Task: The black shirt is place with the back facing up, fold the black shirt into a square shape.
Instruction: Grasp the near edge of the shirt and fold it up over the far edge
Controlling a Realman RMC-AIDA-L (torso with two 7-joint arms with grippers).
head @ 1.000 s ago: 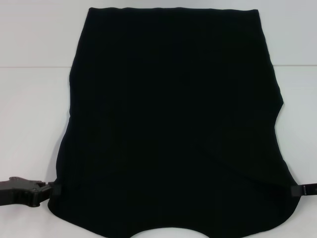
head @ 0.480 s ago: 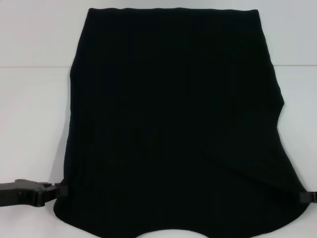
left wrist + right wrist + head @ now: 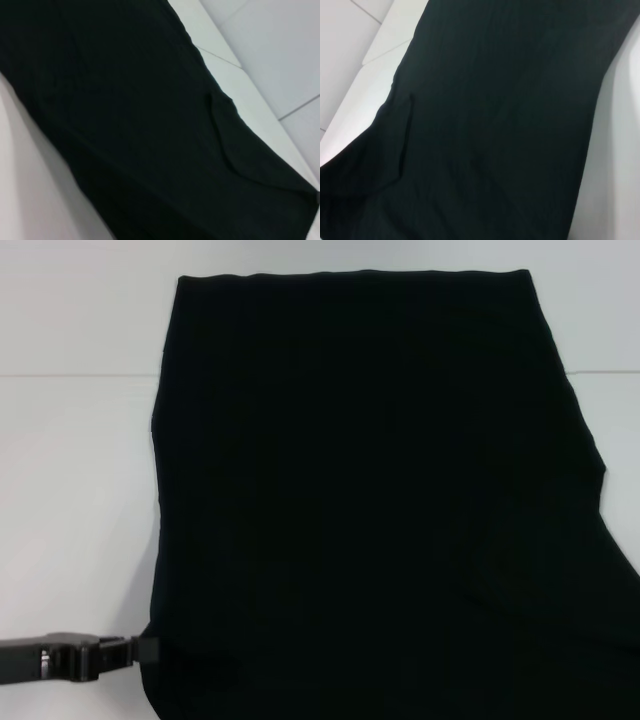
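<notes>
The black shirt (image 3: 370,490) fills most of the head view, plain side up, with its far hem straight across the back of the white table (image 3: 70,500). Its near part runs off the lower and right edges of that view and seems raised off the table. At the shirt's near left edge my left gripper (image 3: 148,650) is shut on the fabric. My right gripper is out of view. The left wrist view shows the shirt (image 3: 125,125) as one long dark sheet with a fold line. The right wrist view shows the shirt (image 3: 495,125) much the same. Neither shows any fingers.
Bare white table lies to the left of the shirt, and a narrow strip of the table (image 3: 610,410) shows on the right. A seam in the table runs across the back, with more white table beyond it.
The shirt's far hem has slid toward me, and its near edge has dropped out of the picture. My left gripper moved higher and slightly inward with the fabric. The right gripper has left the view.
</notes>
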